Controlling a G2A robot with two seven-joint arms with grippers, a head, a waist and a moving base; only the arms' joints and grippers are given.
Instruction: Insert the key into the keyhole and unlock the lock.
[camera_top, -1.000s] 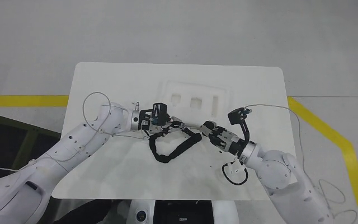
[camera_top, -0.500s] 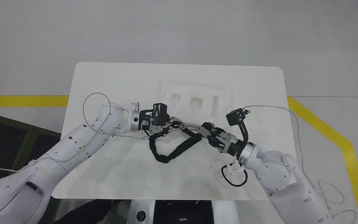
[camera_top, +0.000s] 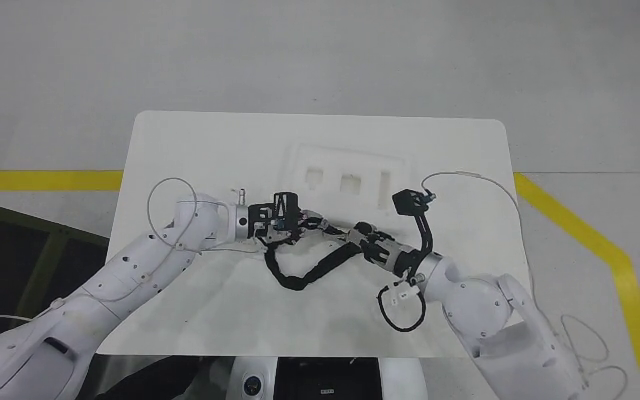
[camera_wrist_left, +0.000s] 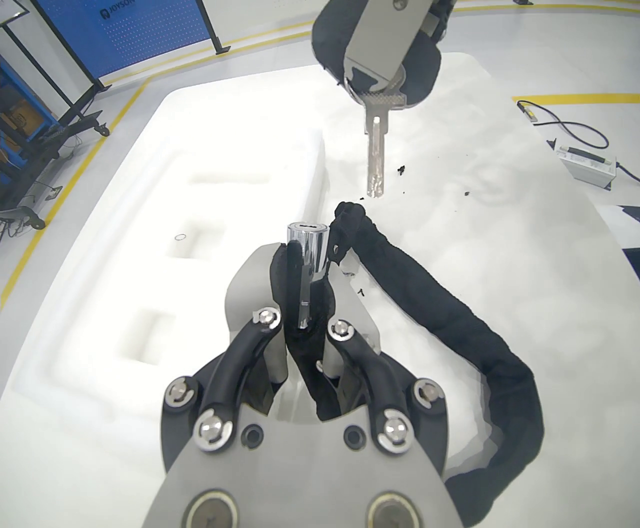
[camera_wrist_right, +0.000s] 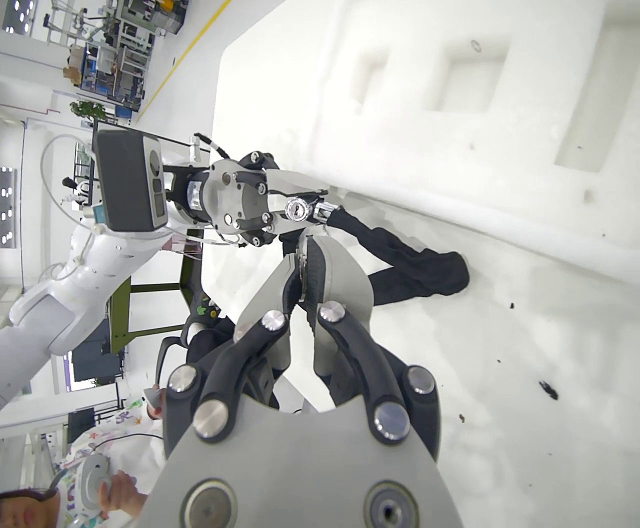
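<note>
The white worktop (camera_top: 180, 160) carries a foam tray (camera_top: 300, 158). On the tray's robot-facing side lies the black-sleeved chain lock (camera_top: 310, 268). The left tool (camera_wrist_left: 304, 265) clamps its metal cylinder. Just beside the tray, the right tool (camera_wrist_right: 310, 250) pinches the key (camera_wrist_left: 375, 150), whose tip is near the keyhole (camera_wrist_left: 310, 227) but not touching it.
</note>
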